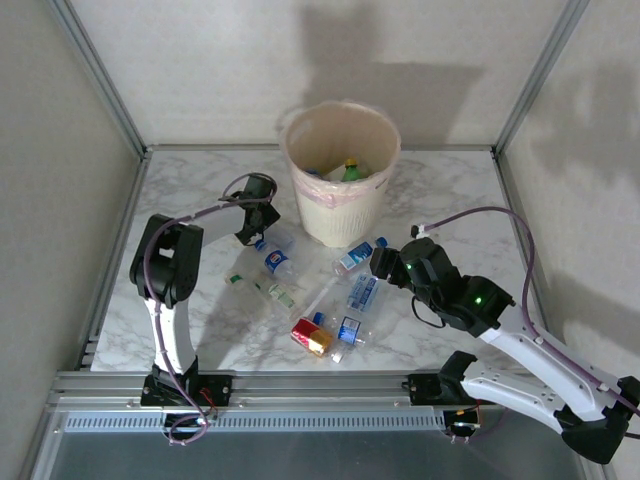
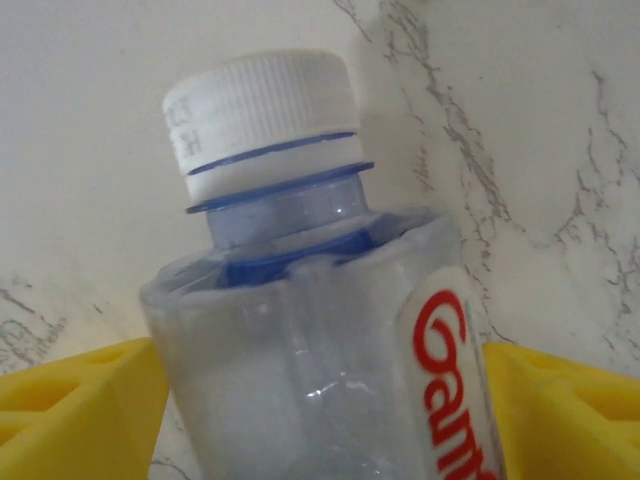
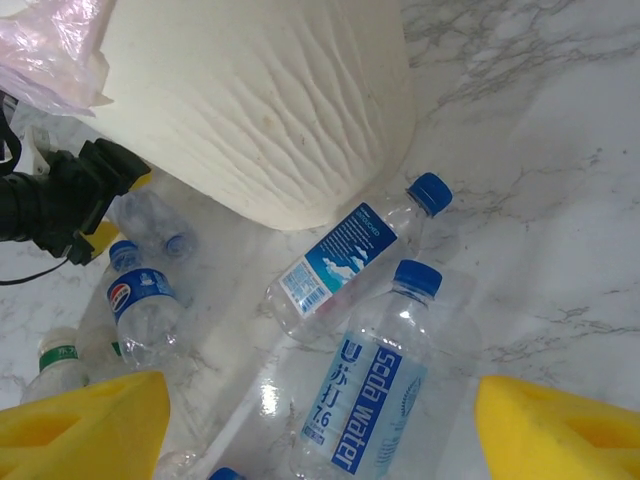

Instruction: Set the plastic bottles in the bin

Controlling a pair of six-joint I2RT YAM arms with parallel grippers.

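Note:
The cream bin (image 1: 322,205) stands at the back middle with a green bottle (image 1: 351,170) inside. Several plastic bottles lie on the marble in front of it. My left gripper (image 1: 258,230) is low at the bin's left, its yellow pads (image 2: 80,415) closing on both sides of a clear white-capped bottle (image 2: 300,380) with red lettering. My right gripper (image 1: 383,263) hovers open above a soda water bottle (image 3: 370,400), which lies between its yellow fingertips (image 3: 560,430) untouched. A blue-label bottle (image 3: 345,255) lies just beyond, against the bin (image 3: 270,100).
More bottles lie near the front: a red-and-gold one (image 1: 312,336), a blue-label one (image 1: 349,330), a white-label one (image 1: 270,291) and a clear one (image 3: 145,305) beside the left gripper. Metal frame posts and walls close in the table's sides.

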